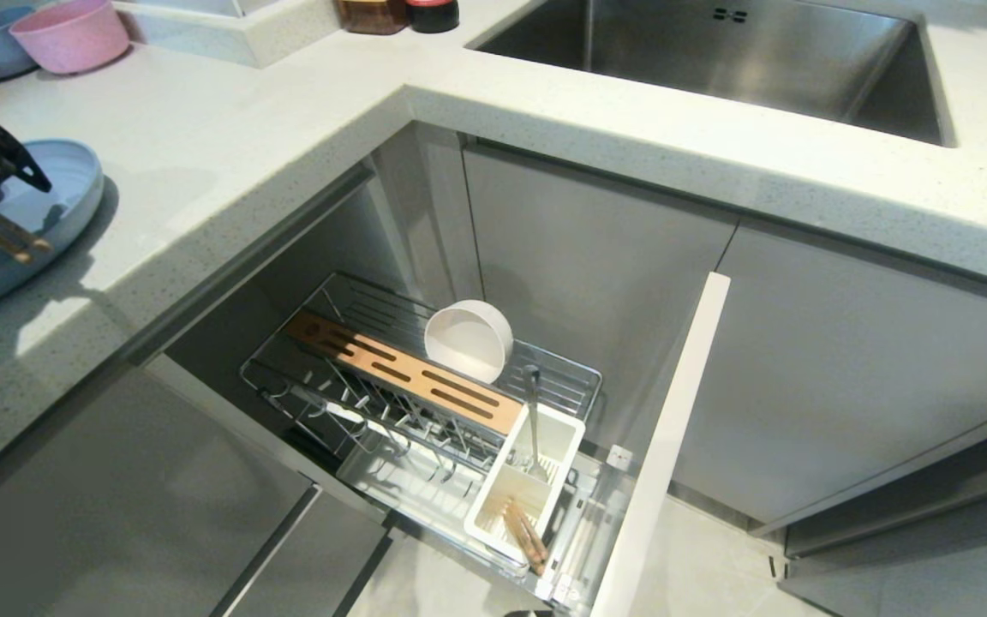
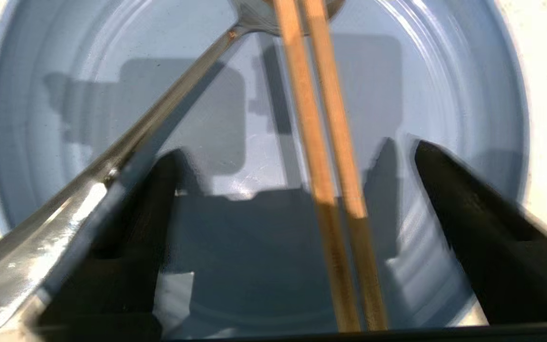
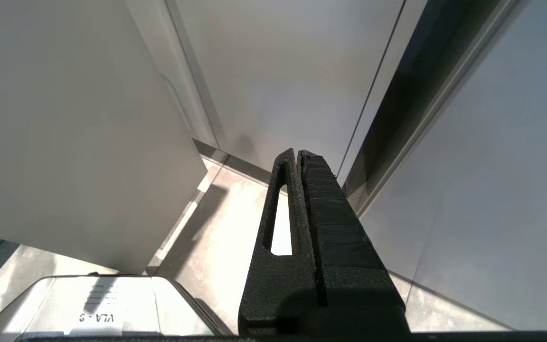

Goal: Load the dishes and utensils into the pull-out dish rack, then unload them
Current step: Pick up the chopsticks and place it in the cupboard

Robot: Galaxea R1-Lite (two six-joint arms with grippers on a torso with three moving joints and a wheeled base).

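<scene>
We see the light-blue plate (image 2: 444,95) on the table (image 1: 228,146), wooden chopsticks (image 2: 321,142) and a metal spoon (image 2: 159,114) lying across it. The left end effector (image 2: 292,166) hovers above, fingers apart around the chopsticks; the spoon's bowl is cut off. The right end effector (image 3: 299,156) hangs pressed together.

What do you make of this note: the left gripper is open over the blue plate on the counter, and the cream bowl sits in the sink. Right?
One thing is wrong. The cream bowl is not in the sink; the head view shows it in the pull-out dish rack. The left gripper is indeed open over the blue plate on the counter.
</scene>
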